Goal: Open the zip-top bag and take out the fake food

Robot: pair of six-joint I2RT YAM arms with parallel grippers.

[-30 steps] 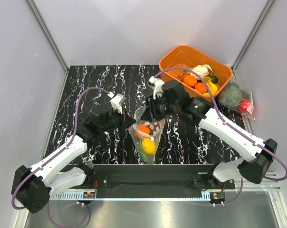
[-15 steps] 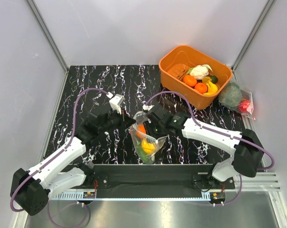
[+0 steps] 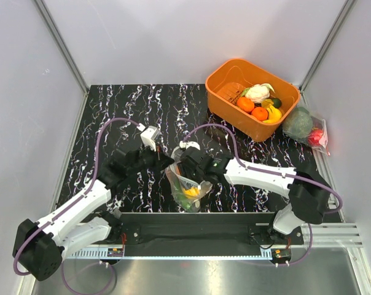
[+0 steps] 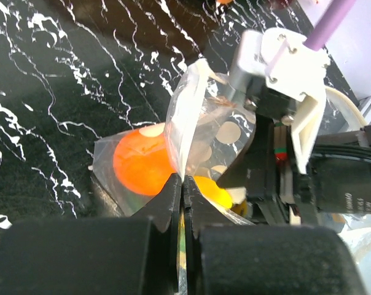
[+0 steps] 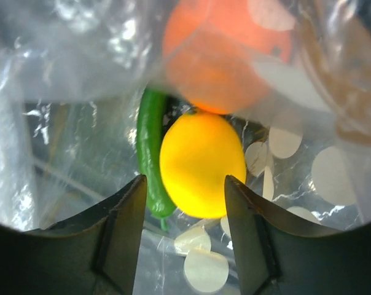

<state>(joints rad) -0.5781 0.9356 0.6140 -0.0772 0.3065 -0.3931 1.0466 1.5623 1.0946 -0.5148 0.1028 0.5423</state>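
Left wrist view puts the left gripper (image 4: pixel 182 184) at the bottom edge, its fingers pressed together on a thin fold of the bag (image 4: pixel 187 117). The fold rises straight up from the tips, and the fingers' black bodies hide the bag's lower part. Just left of the tips, behind the film, lies the orange fruit (image 4: pixel 139 163). Just right of them a sliver of the yellow fruit (image 4: pixel 213 190) shows, the rest hidden by the right arm (image 4: pixel 284 61), which fills that side. In the top external view the bag stands on the table (image 3: pixel 112 110) between both arms, and the right fingers reach into its mouth, where they cannot be made out. Right wrist view, from inside the bag, shows the right gripper (image 5: pixel 185 184) with fingers spread. The yellow fruit sits between and just beyond the tips; whether it touches them I cannot tell. The green vegetable (image 5: pixel 150 153) lies just beyond the finger on the picture's left, its right side partly hidden behind the yellow fruit. Beyond both, the orange fruit is blurred and cut off by the picture's top edge. Pale round dots are printed on the film to the right of the fingers.
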